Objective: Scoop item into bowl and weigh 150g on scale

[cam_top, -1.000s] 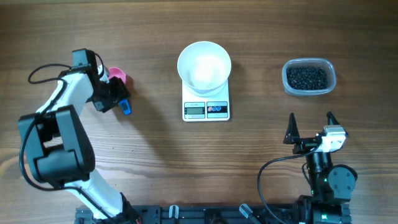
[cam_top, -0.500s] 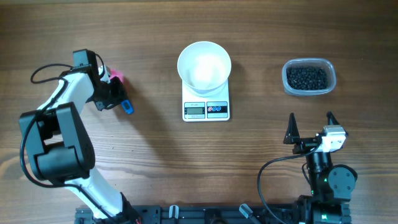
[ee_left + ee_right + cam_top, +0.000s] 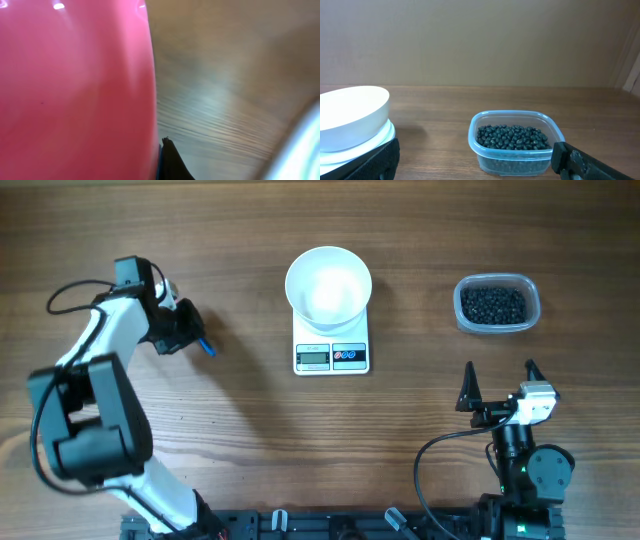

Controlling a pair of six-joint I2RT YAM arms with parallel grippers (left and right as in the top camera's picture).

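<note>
Bowl (image 3: 328,283), white, seated on scale (image 3: 331,356) at tabletop (image 3: 250,440) centre; black beads (image 3: 492,304) heaped in clear tub (image 3: 531,292) to its right; left pincer (image 3: 190,332) clenched on pink scoop (image 3: 75,90), blue handle (image 3: 205,347) protruding, well left of scale; right pincer (image 3: 500,385) spread wide, empty, near front edge

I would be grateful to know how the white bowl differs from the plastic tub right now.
The bowl is round and opaque white; the tub is rounded-rectangular and clear. The bowl looks empty; the tub holds the black beads. The bowl sits on the scale; the tub rests on the table. Both are upright and open-topped.
</note>
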